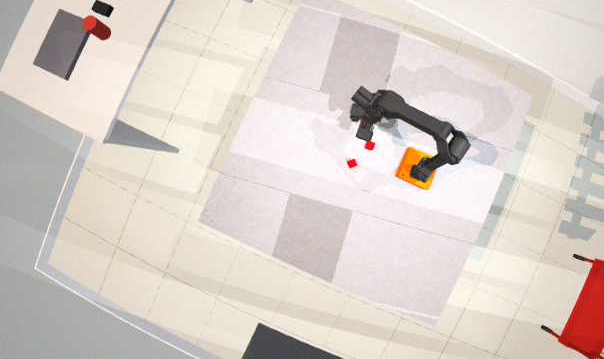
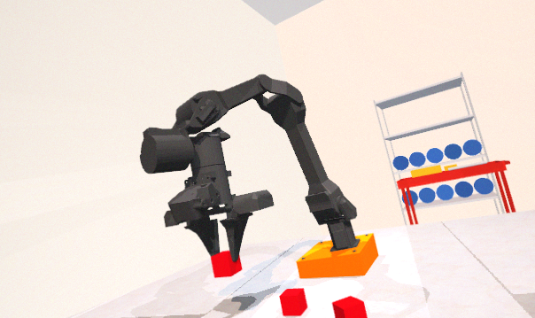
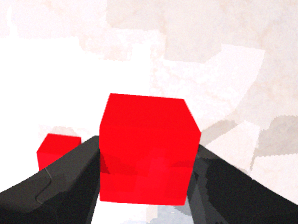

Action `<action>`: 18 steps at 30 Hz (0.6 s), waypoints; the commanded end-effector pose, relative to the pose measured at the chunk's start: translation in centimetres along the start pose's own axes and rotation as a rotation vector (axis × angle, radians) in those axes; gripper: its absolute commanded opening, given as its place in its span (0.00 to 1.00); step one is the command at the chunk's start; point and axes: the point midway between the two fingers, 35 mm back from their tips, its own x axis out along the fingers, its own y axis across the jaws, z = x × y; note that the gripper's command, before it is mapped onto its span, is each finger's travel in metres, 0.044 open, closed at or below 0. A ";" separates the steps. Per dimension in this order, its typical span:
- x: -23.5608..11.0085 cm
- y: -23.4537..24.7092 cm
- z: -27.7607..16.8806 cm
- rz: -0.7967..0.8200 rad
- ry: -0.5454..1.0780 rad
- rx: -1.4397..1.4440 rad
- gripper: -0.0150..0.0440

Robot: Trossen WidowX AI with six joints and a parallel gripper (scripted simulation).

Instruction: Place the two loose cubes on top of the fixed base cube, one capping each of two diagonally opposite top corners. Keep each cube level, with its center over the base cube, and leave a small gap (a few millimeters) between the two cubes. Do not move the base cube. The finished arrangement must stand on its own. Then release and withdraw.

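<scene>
Nearest the exterior camera, two red cubes (image 2: 293, 301) and (image 2: 350, 307) sat on the white table (image 2: 465, 258), just in front of the orange base plate (image 2: 338, 259). Left of that plate, the gripper (image 2: 225, 242) pinched a third red cube (image 2: 226, 264) between its dark fingers, lifted off the tabletop.

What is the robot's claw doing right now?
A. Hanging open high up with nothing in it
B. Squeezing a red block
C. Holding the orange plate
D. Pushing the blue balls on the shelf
B. In the wrist view the two dark fingers press against both sides of the red block, and in the side view the claw is closed on that block's top.
</scene>
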 end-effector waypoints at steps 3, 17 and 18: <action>-1.4 0.1 -0.2 -0.001 -0.010 0.004 0.43; -0.5 4.0 0.4 0.005 -0.008 0.303 0.43; -0.4 4.4 0.4 0.006 -0.008 0.327 0.43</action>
